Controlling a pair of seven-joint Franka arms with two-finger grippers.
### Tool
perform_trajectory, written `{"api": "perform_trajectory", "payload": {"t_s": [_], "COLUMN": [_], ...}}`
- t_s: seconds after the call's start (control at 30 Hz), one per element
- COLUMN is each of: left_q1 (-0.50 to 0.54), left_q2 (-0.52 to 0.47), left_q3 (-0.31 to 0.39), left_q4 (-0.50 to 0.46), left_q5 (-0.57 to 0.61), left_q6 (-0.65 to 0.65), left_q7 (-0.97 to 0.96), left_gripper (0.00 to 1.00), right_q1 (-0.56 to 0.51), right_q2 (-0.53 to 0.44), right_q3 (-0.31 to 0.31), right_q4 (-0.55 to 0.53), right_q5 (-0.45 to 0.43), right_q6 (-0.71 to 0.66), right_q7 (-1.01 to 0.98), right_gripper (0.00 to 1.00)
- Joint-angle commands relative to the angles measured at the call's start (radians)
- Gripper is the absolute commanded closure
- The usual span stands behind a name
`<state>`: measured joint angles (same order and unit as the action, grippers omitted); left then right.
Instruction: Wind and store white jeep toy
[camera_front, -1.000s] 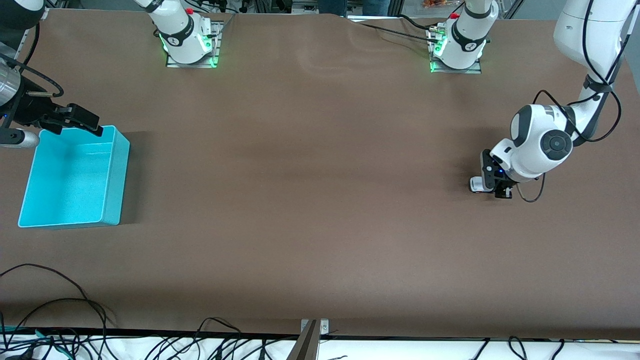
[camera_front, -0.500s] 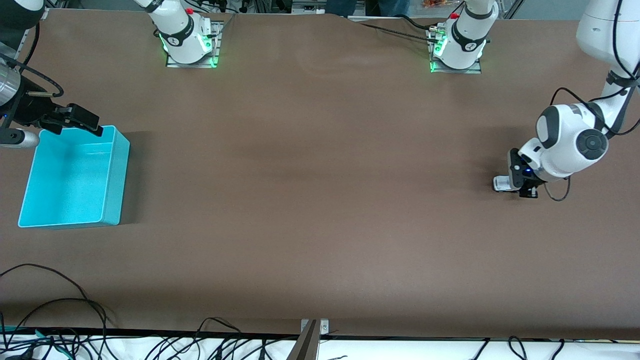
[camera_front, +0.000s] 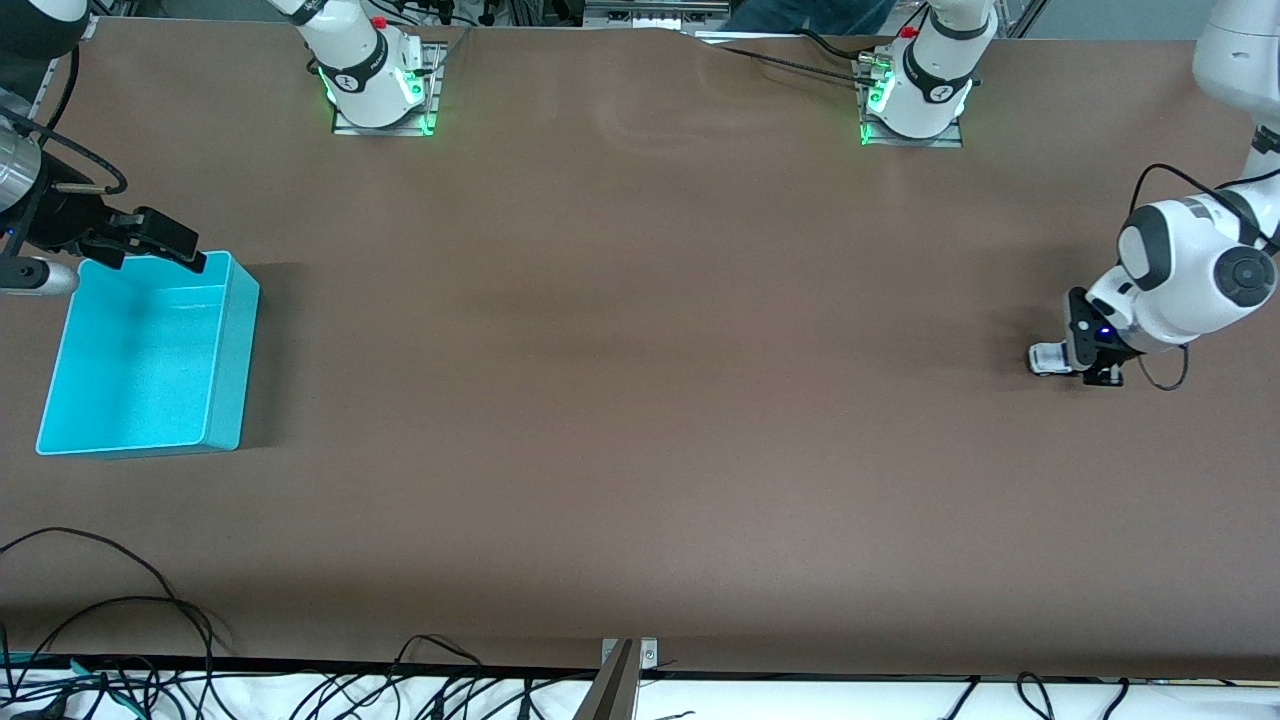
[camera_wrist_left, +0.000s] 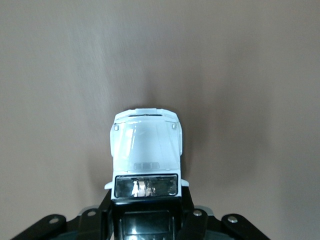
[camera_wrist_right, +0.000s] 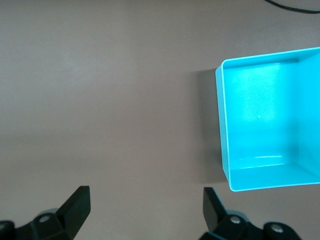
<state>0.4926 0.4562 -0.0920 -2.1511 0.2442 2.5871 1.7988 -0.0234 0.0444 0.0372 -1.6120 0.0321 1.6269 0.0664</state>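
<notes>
- The white jeep toy (camera_front: 1048, 358) sits on the brown counter (camera_front: 640, 400) at the left arm's end, its wheels down on the surface, well apart from the cyan bin (camera_front: 240, 330) at the right arm's end.
- The left end effector (camera_front: 1085, 350) is low over the counter with its fingers closed on the rear of the jeep; in the left wrist view the white jeep toy (camera_wrist_left: 145, 155) juts out from the grip, hood and windshield pointing away from the wrist.
- The right end effector (camera_front: 150, 243) waits above the farther rim of the cyan bin, held in the air; in the right wrist view its fingers (camera_wrist_right: 77, 205) are spread wide and hold nothing.
- The cyan bin (camera_wrist_right: 225, 125) has nothing in it.
</notes>
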Motion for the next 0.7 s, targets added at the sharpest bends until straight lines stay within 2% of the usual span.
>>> {"api": "perform_trajectory", "payload": {"t_s": [0.0,0.47,0.5,0.53,0.57,0.63,0.67], "left_q1": [0.043,0.078,0.078,0.076,0.076,0.078,0.078], "left_q2": [0.047,0.059,0.058,0.056,0.055,0.050,0.045], "left_q3": [-0.003,-0.003,-0.003,-0.005,-0.005,-0.008,-0.008], "left_q4": [0.026,0.053,0.060,0.068,0.071,0.073,0.077], "left_q5": [0.040,0.040,0.040,0.040,0.040,0.035,0.035], "left_q6": [-0.007,-0.007,-0.008,-0.012,-0.015,-0.015,-0.019], "left_q7": [0.045,0.085,0.085,0.085,0.085,0.085,0.085], "left_gripper": [1.00,1.00,0.92,0.80,0.60,0.01,0.00], "right_q1": [-0.010,-0.010,-0.010,-0.010,-0.010,-0.010,-0.010], "right_q2": [0.003,0.002,0.003,0.003,0.003,0.003,0.003], "right_q3": [0.009,0.009,0.009,0.009,0.009,0.009,0.009], "right_q4": [0.020,0.020,0.020,0.020,0.020,0.020,0.020], "right_q5": [-0.006,-0.006,-0.006,-0.006,-0.006,-0.006,-0.006], "right_q6": [-0.018,-0.018,-0.018,-0.018,-0.018,-0.018,-0.018], "right_q7": [-0.010,-0.008,-0.008,-0.008,-0.008,-0.008,-0.008], "right_gripper": [0.00,0.00,0.00,0.00,0.00,0.00,0.00]}}
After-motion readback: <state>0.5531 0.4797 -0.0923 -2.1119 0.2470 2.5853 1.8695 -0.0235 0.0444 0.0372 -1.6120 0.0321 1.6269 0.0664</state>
